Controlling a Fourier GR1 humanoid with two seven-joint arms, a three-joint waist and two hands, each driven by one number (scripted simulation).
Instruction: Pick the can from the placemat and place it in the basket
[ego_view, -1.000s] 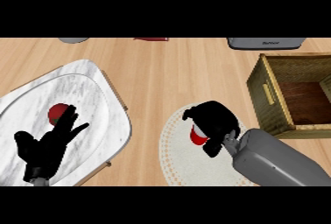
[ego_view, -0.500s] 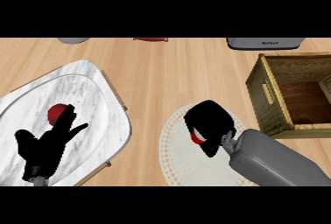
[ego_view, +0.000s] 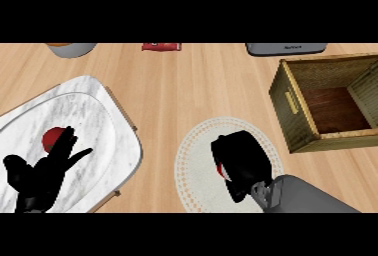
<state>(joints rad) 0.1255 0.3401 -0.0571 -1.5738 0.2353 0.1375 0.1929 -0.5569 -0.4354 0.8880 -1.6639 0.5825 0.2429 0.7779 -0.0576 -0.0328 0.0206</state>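
My right hand (ego_view: 241, 161) lies over the round white placemat (ego_view: 199, 150), its fingers curled round the red can (ego_view: 219, 170). Only a thin red sliver of the can shows at the hand's left edge. The open wicker basket (ego_view: 291, 102) stands to the upper right of the placemat, its dark bottom bare. My left hand (ego_view: 40, 175) rests open, fingers up, at the lower left over the marble tray.
A marble tray (ego_view: 111, 125) fills the left side, with a red round thing (ego_view: 53, 138) on it behind my left hand. Along the far edge stand a grey bowl (ego_view: 71, 48), a red packet (ego_view: 162, 46) and a grey appliance (ego_view: 286, 48).
My right hand has closed further over the can, covering most of its red, and the forearm has shifted slightly. The left hand has stayed still.
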